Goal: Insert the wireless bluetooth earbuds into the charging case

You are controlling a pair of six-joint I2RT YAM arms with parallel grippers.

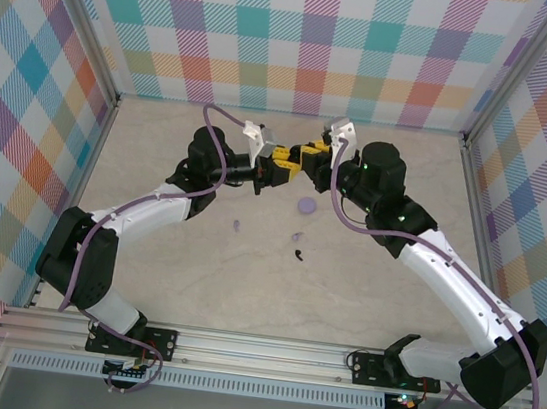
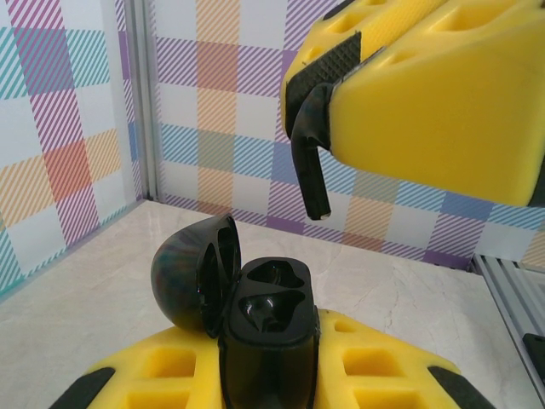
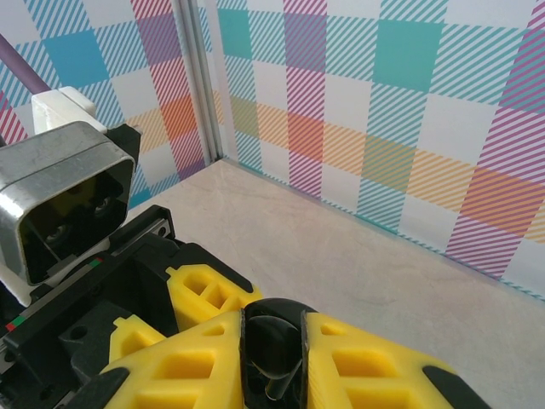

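Between left fingers (image 2: 162, 375): open black case (image 2: 268, 328), wells empty; earbud (image 2: 311, 166) above.

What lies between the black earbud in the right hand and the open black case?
Nothing. In the left wrist view the black earbud hangs stem-down above the open case, with a bare gap between them.

Beige table (image 1: 372, 298): lilac disc (image 1: 307, 206), two lilac earbuds (image 1: 236, 226), one black earbud (image 1: 301, 256).

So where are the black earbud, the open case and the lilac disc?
black earbud (image 2: 309, 175), left wrist view, its stem.
charging case (image 2: 271, 345), left wrist view, front wall.
lilac disc (image 1: 306, 206), top view, its centre.
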